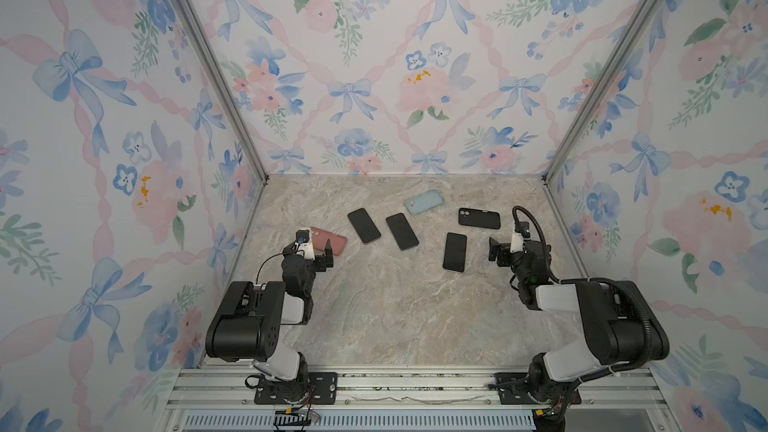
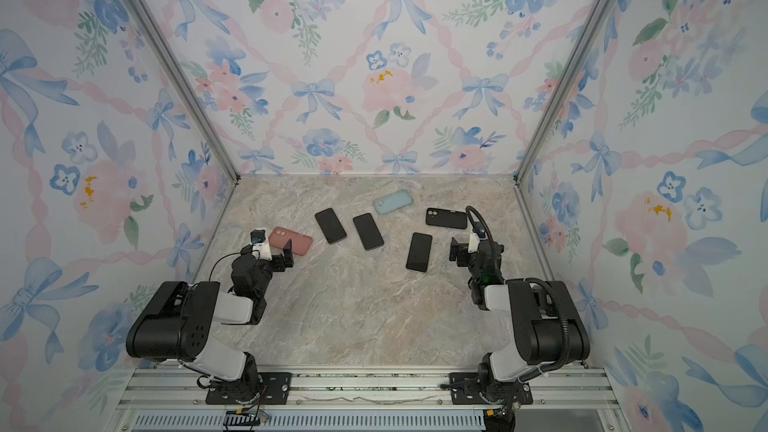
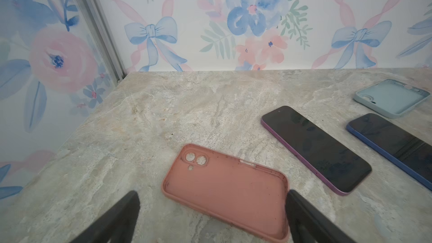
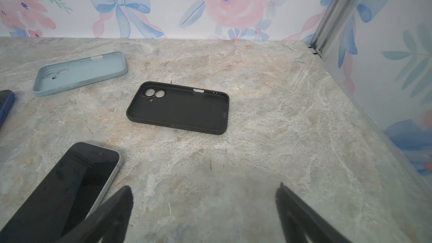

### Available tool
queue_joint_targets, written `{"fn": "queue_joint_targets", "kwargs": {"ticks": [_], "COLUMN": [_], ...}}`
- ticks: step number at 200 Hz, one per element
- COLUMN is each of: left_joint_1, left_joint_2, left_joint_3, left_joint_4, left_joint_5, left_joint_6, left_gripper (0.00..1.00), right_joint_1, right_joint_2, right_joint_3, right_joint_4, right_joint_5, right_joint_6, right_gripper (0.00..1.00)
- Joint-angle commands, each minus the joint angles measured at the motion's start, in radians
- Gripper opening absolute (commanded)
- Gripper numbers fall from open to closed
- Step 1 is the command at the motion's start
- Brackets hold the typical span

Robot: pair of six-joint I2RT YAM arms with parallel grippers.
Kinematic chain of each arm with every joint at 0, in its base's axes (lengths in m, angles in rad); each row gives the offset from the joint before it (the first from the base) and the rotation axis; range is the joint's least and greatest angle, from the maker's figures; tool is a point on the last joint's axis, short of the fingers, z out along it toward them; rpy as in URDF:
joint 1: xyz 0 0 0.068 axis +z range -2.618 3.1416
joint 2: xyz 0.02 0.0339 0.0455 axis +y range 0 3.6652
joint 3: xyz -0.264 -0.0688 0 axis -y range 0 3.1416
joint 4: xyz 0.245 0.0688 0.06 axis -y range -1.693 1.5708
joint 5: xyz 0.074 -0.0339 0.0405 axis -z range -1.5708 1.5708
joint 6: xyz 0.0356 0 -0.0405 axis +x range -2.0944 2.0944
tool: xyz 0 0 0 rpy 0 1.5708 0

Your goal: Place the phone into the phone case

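Three dark-screened phones lie face up: a purple-edged phone [image 1: 364, 225] [image 3: 315, 148], a blue-edged phone [image 1: 402, 231] [image 3: 392, 146] and a silver-edged phone [image 1: 454, 252] [image 4: 63, 188]. Three empty cases lie hollow side up: a pink case [image 1: 330, 241] [image 3: 226, 190], a pale blue case [image 1: 424, 201] [image 4: 79, 73] and a black case [image 1: 478, 218] [image 4: 180, 108]. My left gripper [image 1: 318, 249] [image 3: 212, 196] is open, low over the near end of the pink case. My right gripper [image 1: 503, 247] [image 4: 204, 189] is open over bare table, to the right of the silver-edged phone and in front of the black case.
Everything lies on a marble-patterned table [image 1: 395, 317] closed in by flowered walls at the back and on both sides. Aluminium posts [image 1: 216, 68] stand in the back corners. A metal rail [image 1: 415, 384] at the front edge carries both arm bases.
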Motion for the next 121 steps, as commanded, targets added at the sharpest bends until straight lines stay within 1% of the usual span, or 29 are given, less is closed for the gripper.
{"fn": "queue_joint_targets", "kwargs": {"ticks": [1,121], "left_joint_1": [0.003,0.006], "left_joint_2": [0.013,0.013], "left_joint_3": [-0.004,-0.005], "left_joint_4": [0.02,0.021], "left_joint_5": [0.002,0.005], "left_joint_6": [0.002,-0.001], "left_gripper": [0.98,0.98], "right_joint_1": [-0.007,-0.016], "right_joint_2": [0.009,0.006], "right_joint_3": [0.012,0.001], "right_joint_4": [0.006,0.022], "right_joint_5": [-0.022,-0.031], "right_joint_6": [0.003,0.008], "right_gripper": [0.97,0.97]}}
